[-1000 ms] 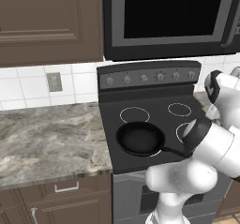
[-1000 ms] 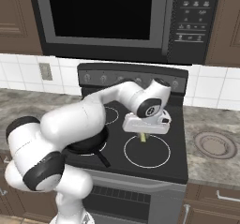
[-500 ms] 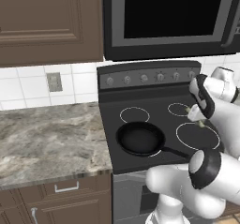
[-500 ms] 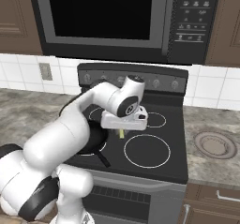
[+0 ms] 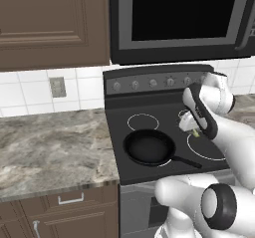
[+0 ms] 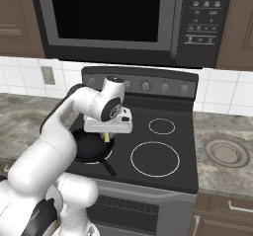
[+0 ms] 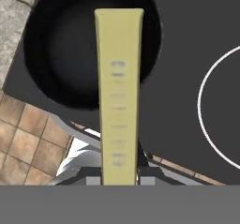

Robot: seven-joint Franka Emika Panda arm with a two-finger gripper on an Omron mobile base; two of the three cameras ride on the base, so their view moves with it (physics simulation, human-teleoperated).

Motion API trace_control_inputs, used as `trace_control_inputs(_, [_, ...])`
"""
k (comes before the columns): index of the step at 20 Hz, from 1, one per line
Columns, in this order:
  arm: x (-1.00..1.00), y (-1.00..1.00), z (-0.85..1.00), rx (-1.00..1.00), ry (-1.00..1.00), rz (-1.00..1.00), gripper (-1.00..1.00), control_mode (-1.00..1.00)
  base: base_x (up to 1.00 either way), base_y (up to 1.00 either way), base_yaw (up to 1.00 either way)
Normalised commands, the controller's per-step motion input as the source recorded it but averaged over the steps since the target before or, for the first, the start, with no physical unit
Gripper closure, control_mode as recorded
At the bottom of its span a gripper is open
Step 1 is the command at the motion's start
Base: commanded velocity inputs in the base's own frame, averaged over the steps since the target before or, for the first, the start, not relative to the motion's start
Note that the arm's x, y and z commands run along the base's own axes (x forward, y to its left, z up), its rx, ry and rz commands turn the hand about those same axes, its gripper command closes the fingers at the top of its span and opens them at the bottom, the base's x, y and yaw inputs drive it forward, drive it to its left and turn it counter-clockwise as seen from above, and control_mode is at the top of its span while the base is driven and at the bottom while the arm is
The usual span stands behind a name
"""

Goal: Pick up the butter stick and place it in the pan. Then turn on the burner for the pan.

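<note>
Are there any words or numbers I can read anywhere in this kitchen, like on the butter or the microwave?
Nothing reads clearly.
Pale yellow butter stick: faint grey marks along it, too blurred to read.
Black microwave's button panel: small pale labels, too small to read.
Black stove's back panel: round knobs, no markings legible.
Round black frying pan: no text.

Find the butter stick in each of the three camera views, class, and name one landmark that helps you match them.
Left base view: butter stick at right, under the gripper.
Right base view: left of centre, above the pan's rim.
Hand view: centre, upright.
Shared landmark: the pan.
</note>
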Motion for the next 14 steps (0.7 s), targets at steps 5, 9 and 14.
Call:
trace_control_inputs(5, [0.01, 0.66, 0.03, -0.02, 0.0, 0.0, 1.0, -1.0, 0.0, 0.0, 0.0])
trace_control_inputs(9, [0.16, 0.5, 0.0, -0.01, 0.0, 0.0, 1.0, -1.0, 0.0, 0.0, 0.0])
trace_control_inputs(14, [0.21, 0.34, -0.01, 0.0, 0.0, 0.0, 1.0, -1.0, 0.0, 0.0, 0.0])
